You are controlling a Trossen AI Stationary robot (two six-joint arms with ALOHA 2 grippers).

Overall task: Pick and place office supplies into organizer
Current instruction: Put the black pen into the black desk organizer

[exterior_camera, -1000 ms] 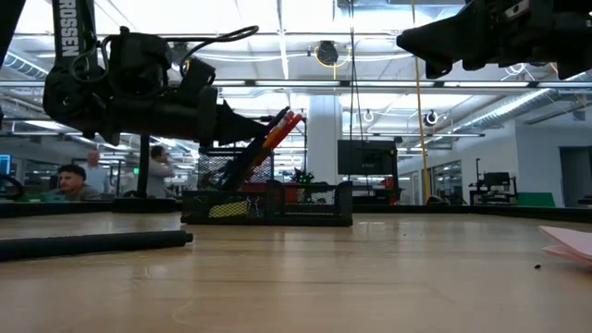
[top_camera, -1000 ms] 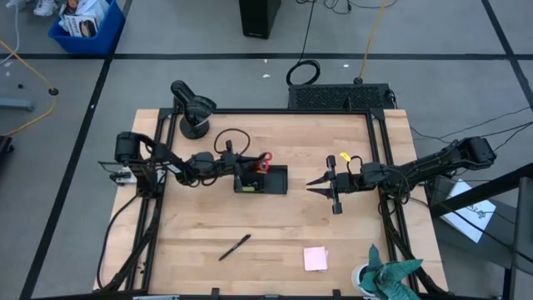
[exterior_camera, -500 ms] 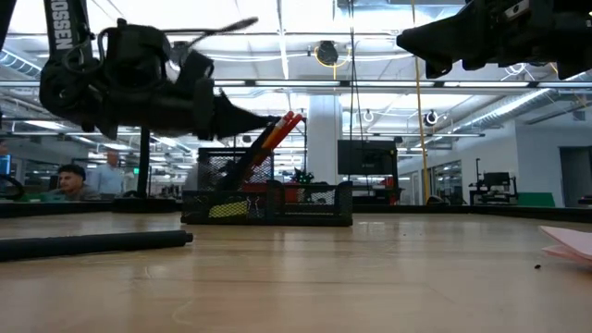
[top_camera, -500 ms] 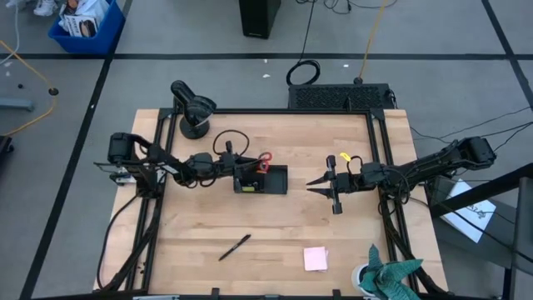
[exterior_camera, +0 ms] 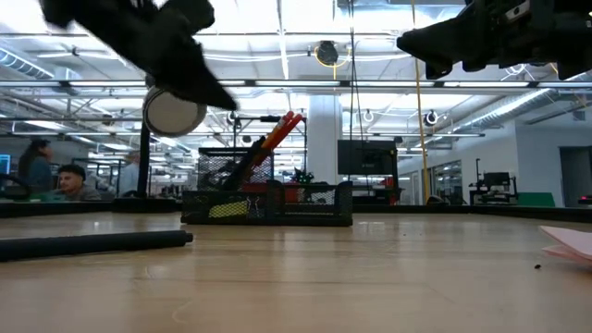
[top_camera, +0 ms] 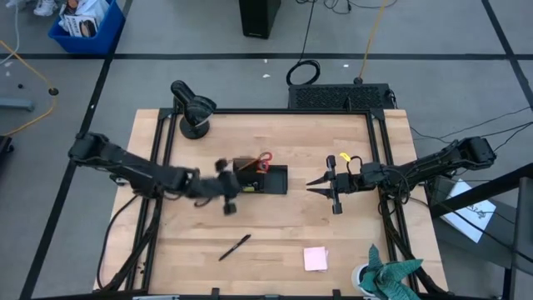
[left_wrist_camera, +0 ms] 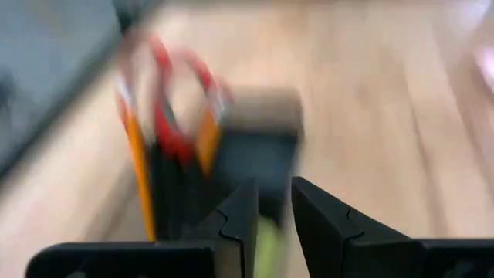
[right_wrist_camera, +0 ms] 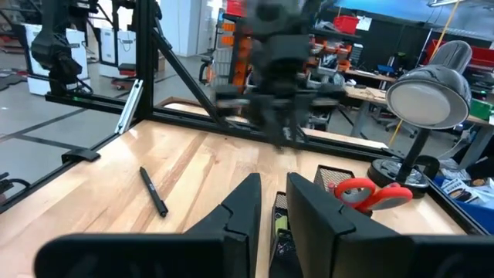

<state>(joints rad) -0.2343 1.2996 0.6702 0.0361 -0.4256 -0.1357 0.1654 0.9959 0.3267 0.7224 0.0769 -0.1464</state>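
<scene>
One organizer [top_camera: 260, 178] sits near the table's centre, holding one pair of red scissors [top_camera: 264, 160] and two orange pencils [left_wrist_camera: 136, 166], all leaning upright at its 9 o'clock end. One black pen [top_camera: 235, 247] lies on the wood at 7 o'clock from the organizer, well apart. One pink pad [top_camera: 316, 258] lies at 5 o'clock, near the table edge.

The left gripper [top_camera: 226, 198], blurred, hangs just beside the organizer at 8 o'clock; its fingers [left_wrist_camera: 241, 220] stand slightly apart and hold nothing. The right gripper [top_camera: 314, 185] hovers at 3 o'clock from the organizer, jaws a narrow gap apart, empty.
</scene>
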